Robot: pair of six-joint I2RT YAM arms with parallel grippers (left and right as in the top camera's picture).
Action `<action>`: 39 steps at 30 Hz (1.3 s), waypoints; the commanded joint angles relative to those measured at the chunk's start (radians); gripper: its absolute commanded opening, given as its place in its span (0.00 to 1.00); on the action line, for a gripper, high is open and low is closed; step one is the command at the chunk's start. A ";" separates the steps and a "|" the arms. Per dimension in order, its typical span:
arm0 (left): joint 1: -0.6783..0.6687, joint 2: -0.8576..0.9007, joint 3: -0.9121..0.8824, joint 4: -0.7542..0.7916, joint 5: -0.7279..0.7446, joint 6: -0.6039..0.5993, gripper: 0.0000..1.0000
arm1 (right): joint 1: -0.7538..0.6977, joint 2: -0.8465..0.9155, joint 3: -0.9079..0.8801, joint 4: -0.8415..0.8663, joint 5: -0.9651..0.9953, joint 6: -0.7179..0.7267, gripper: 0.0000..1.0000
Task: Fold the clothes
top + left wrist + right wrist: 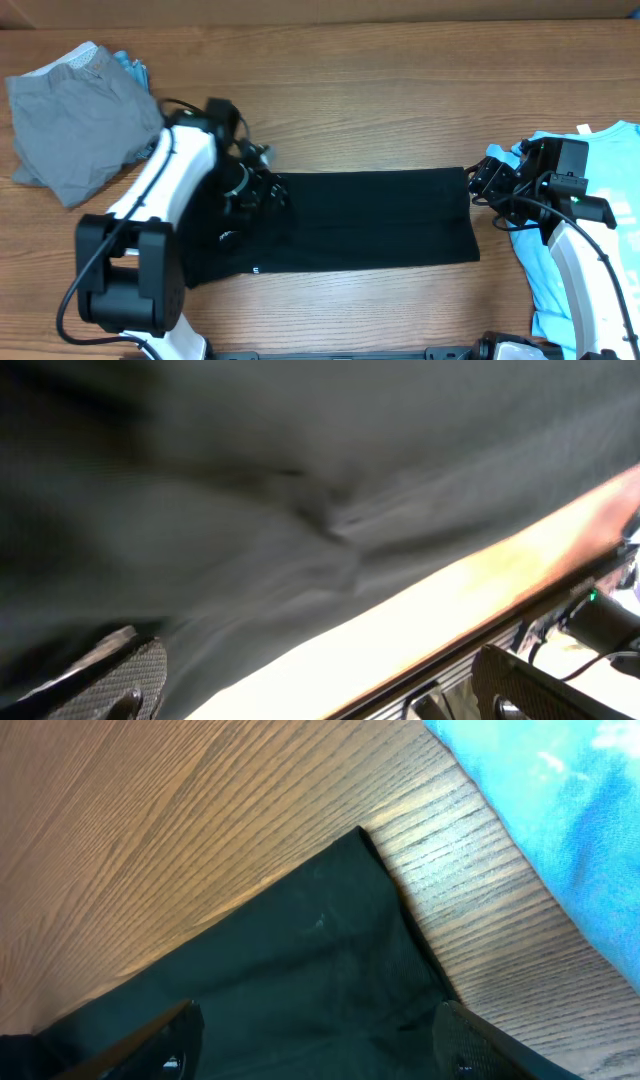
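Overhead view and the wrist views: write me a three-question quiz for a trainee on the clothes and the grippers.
1. True or false: the black garment lies laid out across the middle of the table.
2. What lies just to the right of the right gripper? A) a light blue garment B) a red towel C) a cardboard box
3. Fill in: in the right wrist view, the right gripper's jaws stand ____ above a corner of the black garment.
Key: 1 true; 2 A; 3 open.
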 commanded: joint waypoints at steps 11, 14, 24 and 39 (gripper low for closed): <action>0.102 -0.026 0.093 -0.076 -0.108 0.045 1.00 | -0.002 -0.005 0.024 -0.010 0.002 -0.005 0.77; 0.102 -0.026 0.090 -0.089 -0.232 -0.040 1.00 | -0.002 -0.005 0.024 -0.010 0.002 -0.005 0.77; 0.102 -0.026 -0.006 0.009 -0.264 -0.053 1.00 | -0.003 0.017 0.024 -0.011 0.006 -0.005 0.75; 0.102 -0.026 -0.011 0.048 -0.126 0.018 1.00 | -0.093 0.265 0.023 -0.021 -0.048 -0.082 0.82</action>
